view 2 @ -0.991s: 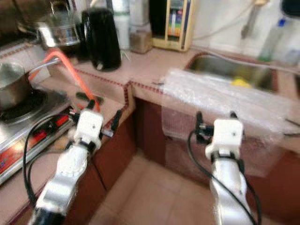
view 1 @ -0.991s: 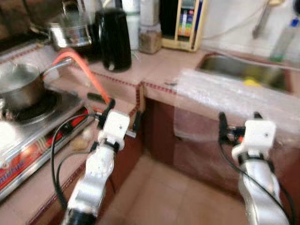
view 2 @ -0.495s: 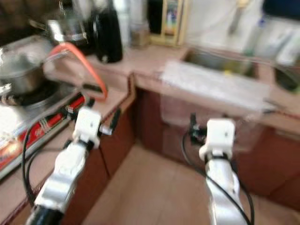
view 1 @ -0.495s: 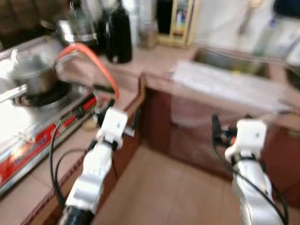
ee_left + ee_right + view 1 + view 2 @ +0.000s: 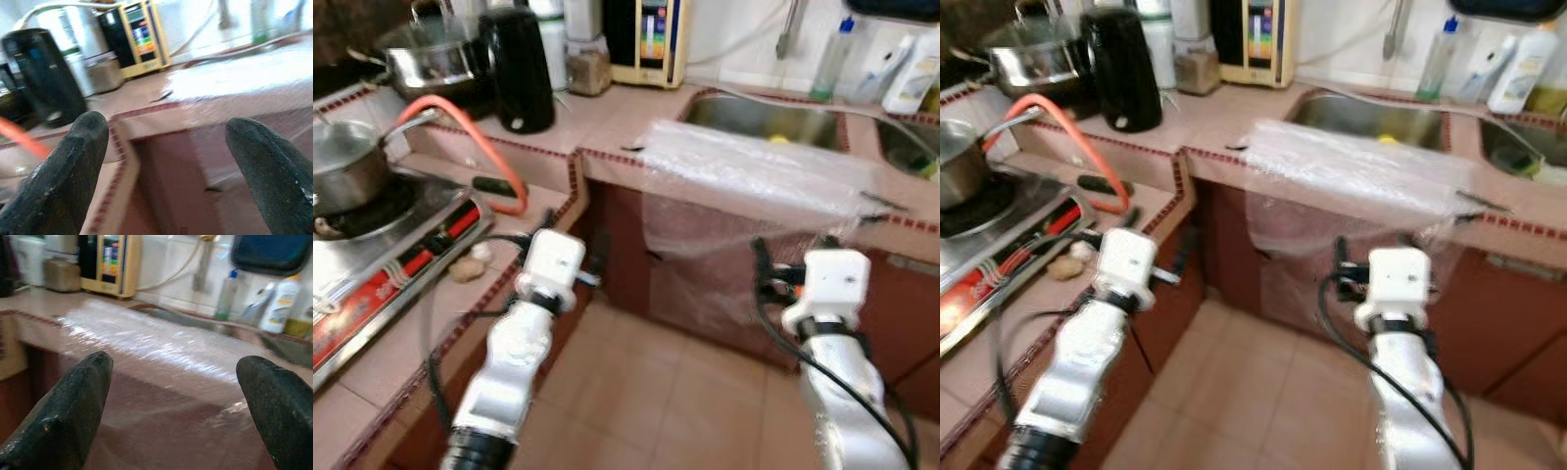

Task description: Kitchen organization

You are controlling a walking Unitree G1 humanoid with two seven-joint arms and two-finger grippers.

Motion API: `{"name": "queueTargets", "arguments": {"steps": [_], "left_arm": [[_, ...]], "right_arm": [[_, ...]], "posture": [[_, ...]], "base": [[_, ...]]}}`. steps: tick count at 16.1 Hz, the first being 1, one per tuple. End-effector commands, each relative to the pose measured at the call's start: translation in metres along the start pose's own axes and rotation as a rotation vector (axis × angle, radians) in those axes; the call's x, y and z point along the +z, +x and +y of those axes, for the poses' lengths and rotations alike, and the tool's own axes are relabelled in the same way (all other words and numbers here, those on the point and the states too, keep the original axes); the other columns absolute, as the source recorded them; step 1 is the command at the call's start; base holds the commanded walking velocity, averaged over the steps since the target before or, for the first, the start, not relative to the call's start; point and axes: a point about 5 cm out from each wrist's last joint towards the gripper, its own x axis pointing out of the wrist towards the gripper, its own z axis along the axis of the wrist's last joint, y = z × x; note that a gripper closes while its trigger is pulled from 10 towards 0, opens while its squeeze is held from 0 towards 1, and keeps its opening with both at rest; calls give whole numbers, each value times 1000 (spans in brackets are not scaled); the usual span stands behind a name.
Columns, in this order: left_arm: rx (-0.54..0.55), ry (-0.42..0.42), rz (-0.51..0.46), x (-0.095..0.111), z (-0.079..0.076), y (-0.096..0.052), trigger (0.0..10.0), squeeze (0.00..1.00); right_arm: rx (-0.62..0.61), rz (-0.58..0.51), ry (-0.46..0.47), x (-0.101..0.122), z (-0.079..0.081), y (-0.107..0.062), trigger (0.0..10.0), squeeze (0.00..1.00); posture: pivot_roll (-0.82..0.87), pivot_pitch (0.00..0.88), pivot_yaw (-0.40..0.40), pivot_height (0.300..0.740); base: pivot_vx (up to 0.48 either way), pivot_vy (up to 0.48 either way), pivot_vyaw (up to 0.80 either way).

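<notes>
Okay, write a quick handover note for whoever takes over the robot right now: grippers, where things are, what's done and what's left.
Left gripper: jaws open, holding nothing, raised near the counter corner by the stove.
Right gripper: jaws open, holding nothing, raised in front of the plastic sheet.
Things: the plastic sheet is draped over the counter edge in front of the sink. The black kettle stands on the counter, a pot on the stove, and bottles behind the sink.
Done: nothing is grasped.
Left: all the organizing; likely the sheet first.

Orange hose (image 5: 470, 137) — black kettle (image 5: 517, 69) — pink counter (image 5: 607, 117).
</notes>
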Motion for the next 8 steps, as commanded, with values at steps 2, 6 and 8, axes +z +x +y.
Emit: {"name": "queueTargets", "arguments": {"steps": [2,6,8], "left_arm": [[18,11,4,-2,9,-1,10000,0],[10,13,5,-3,8,-1,10000,0],[8,16,8,-4,8,-1,10000,0]], "right_arm": [[16,0,10,0,6,0,10000,1000],[26,7,11,-1,8,0,10000,1000],[33,9,11,-2,9,0,10000,1000]], "posture": [[54,0,13,740],[54,0,14,740],[54,0,14,740]], "base": [[0,-480,0],[0,-480,0],[0,-472,0]]}}
